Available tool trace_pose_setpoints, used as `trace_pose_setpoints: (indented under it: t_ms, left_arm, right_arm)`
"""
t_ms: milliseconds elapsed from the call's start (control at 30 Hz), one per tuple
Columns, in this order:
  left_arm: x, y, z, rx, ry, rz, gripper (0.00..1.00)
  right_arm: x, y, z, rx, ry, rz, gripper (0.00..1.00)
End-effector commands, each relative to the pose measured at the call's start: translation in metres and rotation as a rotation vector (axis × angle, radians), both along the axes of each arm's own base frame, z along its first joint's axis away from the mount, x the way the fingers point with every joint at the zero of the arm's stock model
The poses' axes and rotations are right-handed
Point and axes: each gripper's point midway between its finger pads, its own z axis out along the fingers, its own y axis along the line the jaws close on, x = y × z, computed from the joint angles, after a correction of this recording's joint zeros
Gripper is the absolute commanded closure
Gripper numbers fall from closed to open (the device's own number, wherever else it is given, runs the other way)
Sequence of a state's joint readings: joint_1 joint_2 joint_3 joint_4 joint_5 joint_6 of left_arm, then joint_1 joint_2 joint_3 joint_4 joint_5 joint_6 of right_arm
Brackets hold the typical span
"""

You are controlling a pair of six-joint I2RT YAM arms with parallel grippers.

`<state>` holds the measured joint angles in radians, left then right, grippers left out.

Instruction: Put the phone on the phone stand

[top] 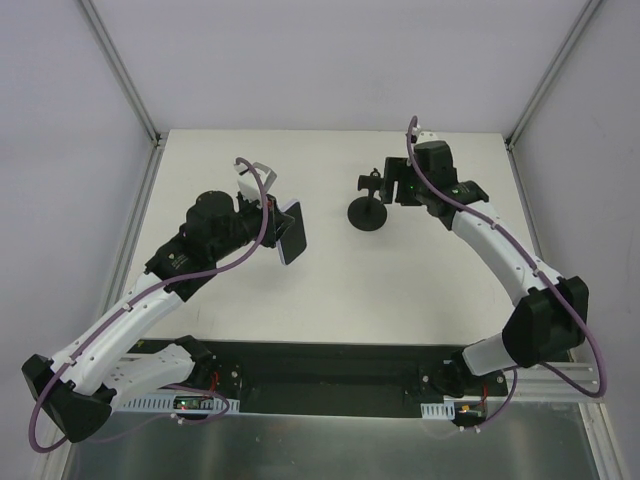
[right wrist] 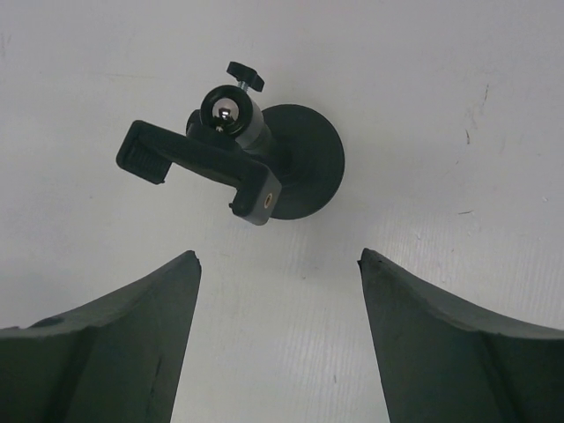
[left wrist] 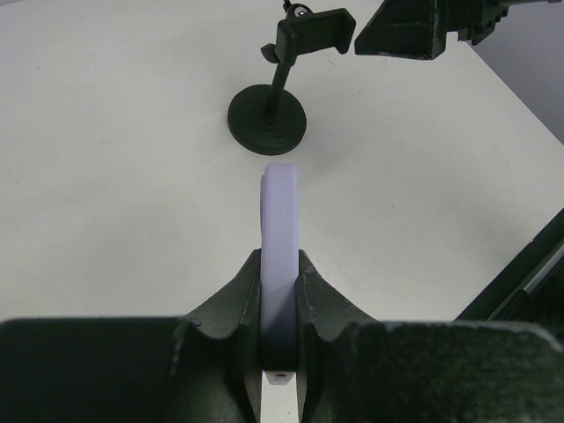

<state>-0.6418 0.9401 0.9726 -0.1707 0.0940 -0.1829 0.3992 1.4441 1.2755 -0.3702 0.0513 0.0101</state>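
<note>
My left gripper [top: 275, 228] is shut on the phone [top: 291, 232], a black slab with a pale lavender rim, held on edge above the table left of centre. In the left wrist view the phone's rim [left wrist: 280, 231] runs up between my jaws, pointing at the phone stand [left wrist: 269, 116]. The phone stand [top: 370, 205] has a round black base, a stem and a clamp on top, and stands at the back centre. My right gripper [top: 392, 184] is open, just right of the stand's clamp. In the right wrist view the stand [right wrist: 256, 163] lies ahead of the open jaws.
The white table [top: 330, 300] has metal frame posts [top: 120, 70] at its back corners and a black rail [top: 320, 375] along the near edge where the arm bases sit. The right gripper body [left wrist: 423, 26] shows at the top of the left wrist view.
</note>
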Motion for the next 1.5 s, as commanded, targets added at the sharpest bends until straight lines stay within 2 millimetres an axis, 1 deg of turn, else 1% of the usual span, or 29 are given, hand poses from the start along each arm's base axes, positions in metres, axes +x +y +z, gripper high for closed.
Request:
trace_pose_setpoints:
  t_ms: [0,33,67,100,133,167,200,233,333,400,433,533,700,800,833,867,933,967,1000,1033,1100,1167,1233,1300,1333,1367,1433,1467]
  left_arm:
    - [0.004,-0.006,0.029,-0.08,-0.068,0.002,1.0]
    - [0.002,-0.008,0.029,-0.084,-0.062,-0.015,1.0]
    - [0.001,-0.009,0.029,-0.088,-0.061,-0.022,1.0]
    - [0.0,-0.01,0.028,-0.091,-0.058,-0.026,1.0]
    - [0.001,-0.01,0.028,-0.091,-0.056,-0.023,1.0]
    - [0.002,-0.01,0.025,-0.086,-0.048,-0.021,1.0]
    - [0.004,-0.01,0.023,-0.083,-0.043,-0.016,1.0]
    - [0.004,-0.011,0.023,-0.082,-0.041,-0.016,1.0]
    - [0.002,-0.013,0.021,-0.094,-0.024,-0.028,1.0]
    - [0.003,-0.012,0.02,-0.092,-0.024,-0.02,1.0]
    - [0.004,-0.011,0.02,-0.091,-0.025,-0.013,1.0]
    - [0.004,-0.011,0.021,-0.097,-0.02,-0.018,1.0]
    - [0.004,-0.014,0.019,-0.095,-0.011,-0.032,1.0]
    - [0.002,-0.016,0.02,-0.099,-0.013,-0.046,1.0]
    - [0.003,-0.015,0.019,-0.095,-0.013,-0.042,1.0]
    - [0.004,-0.014,0.018,-0.088,-0.016,-0.039,1.0]
    - [0.004,-0.013,0.019,-0.087,-0.023,-0.041,1.0]
    - [0.003,-0.013,0.018,-0.085,-0.027,-0.043,1.0]
    - [0.003,-0.014,0.017,-0.084,-0.028,-0.047,1.0]
    - [0.004,-0.014,0.017,-0.082,-0.032,-0.048,1.0]
    - [0.003,-0.015,0.016,-0.082,-0.035,-0.062,1.0]
    - [0.0,-0.021,0.016,-0.092,-0.039,-0.105,1.0]
    - [-0.003,-0.025,0.017,-0.098,-0.044,-0.135,1.0]
    - [-0.006,-0.028,0.019,-0.111,-0.06,-0.165,1.0]
    - [-0.007,-0.028,0.015,-0.106,-0.055,-0.168,1.0]
    - [-0.007,-0.027,0.022,-0.118,-0.085,-0.167,1.0]
    - [-0.006,-0.025,0.024,-0.13,-0.111,-0.154,1.0]
    - [-0.008,-0.023,0.03,-0.134,-0.134,-0.158,1.0]
  right_arm:
    - [0.016,0.007,0.018,-0.034,-0.044,-0.029,0.27]
    - [0.018,0.009,0.019,-0.033,-0.045,-0.025,0.31]
    - [0.019,0.011,0.017,-0.037,-0.033,-0.021,0.33]
    - [0.024,0.016,0.018,-0.039,-0.031,-0.016,0.35]
    - [0.027,0.015,0.018,-0.055,-0.03,-0.028,0.39]
    - [0.027,0.015,0.014,-0.071,-0.014,-0.032,0.41]
    - [0.029,0.019,0.019,-0.077,-0.024,-0.034,0.42]
    - [0.033,0.016,0.013,-0.106,-0.014,-0.058,0.46]
    - [0.035,0.015,0.009,-0.149,-0.003,-0.079,0.55]
    - [0.035,0.014,0.005,-0.162,0.006,-0.084,0.59]
    - [0.036,0.017,0.007,-0.159,0.002,-0.079,0.63]
    - [0.035,0.02,0.001,-0.174,0.013,-0.075,0.69]
    - [0.037,0.02,-0.004,-0.207,0.018,-0.06,0.72]
    - [0.04,0.02,-0.007,-0.219,0.008,-0.05,0.78]
    - [0.041,0.021,-0.005,-0.225,0.0,-0.034,0.85]
    - [0.041,0.022,-0.006,-0.229,-0.002,-0.019,0.89]
    - [0.037,0.028,-0.005,-0.228,-0.008,0.02,0.99]
    - [0.034,0.031,-0.003,-0.237,-0.014,0.044,0.99]
    - [0.031,0.033,-0.008,-0.246,-0.007,0.067,0.99]
    - [0.026,0.036,-0.004,-0.239,-0.019,0.091,0.99]
    - [0.019,0.041,-0.002,-0.238,-0.025,0.116,0.99]
    - [0.006,0.054,-0.002,-0.179,-0.03,0.184,0.99]
    - [-0.007,0.067,-0.006,-0.131,-0.016,0.25,0.99]
    - [-0.015,0.073,-0.002,-0.112,-0.016,0.288,0.99]
    - [-0.02,0.075,-0.003,-0.108,-0.009,0.31,0.99]
    - [-0.026,0.08,-0.003,-0.088,-0.001,0.345,0.99]
    - [-0.034,0.083,-0.004,-0.083,0.008,0.381,0.99]
    - [-0.039,0.085,-0.004,-0.084,0.012,0.396,0.99]
